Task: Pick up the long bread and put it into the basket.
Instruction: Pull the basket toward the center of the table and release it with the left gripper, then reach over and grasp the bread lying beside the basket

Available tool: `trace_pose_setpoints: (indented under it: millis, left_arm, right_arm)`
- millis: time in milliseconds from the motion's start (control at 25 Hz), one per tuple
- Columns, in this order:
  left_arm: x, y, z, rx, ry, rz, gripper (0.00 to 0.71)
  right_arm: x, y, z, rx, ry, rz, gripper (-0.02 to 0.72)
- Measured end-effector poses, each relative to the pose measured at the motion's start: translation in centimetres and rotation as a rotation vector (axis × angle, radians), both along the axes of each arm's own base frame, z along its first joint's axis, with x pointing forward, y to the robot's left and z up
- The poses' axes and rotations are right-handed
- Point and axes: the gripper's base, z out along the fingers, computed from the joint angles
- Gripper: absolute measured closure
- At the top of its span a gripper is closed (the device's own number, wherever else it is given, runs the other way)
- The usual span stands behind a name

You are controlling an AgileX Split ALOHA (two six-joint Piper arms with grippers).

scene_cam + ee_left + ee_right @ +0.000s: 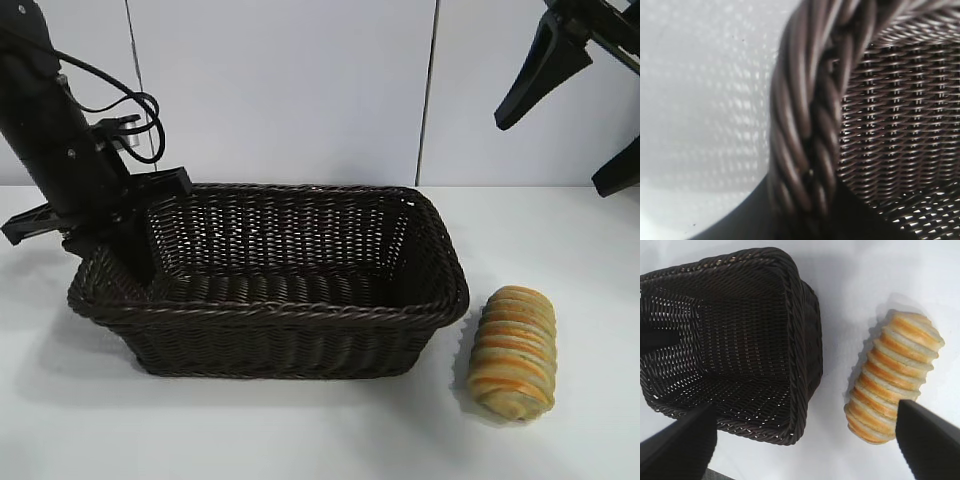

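Note:
The long bread (pixel 513 350), ridged with orange and tan stripes, lies on the white table just right of the basket (pixel 300 312). The dark wicker basket holds nothing. My left gripper (pixel 110 262) is at the basket's left end, astride its braided rim (pixel 810 100) with one finger inside and one outside, closed against it. My right gripper (pixel 555 152) hangs high at the far right, open and holding nothing. In the right wrist view the bread (pixel 892 377) lies below, beside one fingertip (pixel 920 435), and the basket (pixel 795 315) lies toward the other.
A white table (pixel 300 430) runs to a pale wall behind. A black cable (pixel 130 110) loops off the left arm above the basket's left end.

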Motion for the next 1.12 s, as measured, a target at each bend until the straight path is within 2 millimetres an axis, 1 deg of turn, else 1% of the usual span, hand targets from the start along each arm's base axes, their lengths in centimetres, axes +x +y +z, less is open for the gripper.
trace_pose_setpoints:
  millis: [120, 280, 400, 440, 560, 640, 760, 840, 960, 1040, 1120]
  left_arm:
    - [0.3, 0.4, 2.9, 0.033, -0.067, 0.003, 0.024]
    - [1.2, 1.3, 7.1, 0.133, -0.167, 0.007, 0.018]
    - [2.3, 2.7, 10.1, 0.166, -0.222, 0.029, 0.016]
    - [2.6, 3.6, 10.9, 0.172, -0.233, 0.049, 0.016]
    - [3.6, 7.4, 13.1, 0.21, -0.271, 0.115, 0.016]
    - [3.8, 10.9, 13.8, 0.265, -0.273, 0.167, 0.016]
    - [3.4, 16.1, 14.3, 0.334, -0.249, 0.266, 0.016]
    - [2.8, 19.2, 14.7, 0.351, -0.242, 0.331, 0.016]
    - [1.1, 23.6, 15.8, 0.354, -0.243, 0.439, 0.016]
    - [-0.2, 25.4, 16.8, 0.331, -0.246, 0.487, 0.016]
    - [-1.4, 26.3, 18.0, 0.306, -0.259, 0.512, 0.016]
  right_arm:
    - [0.0, 0.0, 0.0, 0.0, 0.0, 0.0, 0.008]
    - [0.0, 0.0, 0.0, 0.0, 0.0, 0.0, 0.008]
    - [0.0, 0.0, 0.0, 0.0, 0.0, 0.0, 0.008]
    - [0.0, 0.0, 0.0, 0.0, 0.0, 0.0, 0.008]
    - [-0.1, 0.0, 0.0, 0.002, 0.007, 0.004, 0.008]
    - [-0.1, 0.0, 0.0, 0.002, 0.01, 0.006, 0.008]
    - [-0.1, 0.0, 0.0, 0.003, 0.013, 0.008, 0.008]
    - [-0.1, 0.1, 0.0, 0.003, 0.014, 0.009, 0.008]
    - [-0.1, 0.1, 0.0, 0.003, 0.014, 0.009, 0.008]
    - [-0.1, 0.0, 0.0, 0.002, 0.015, 0.01, 0.008]
    - [-0.2, 0.0, 0.0, 0.002, 0.015, 0.01, 0.008]
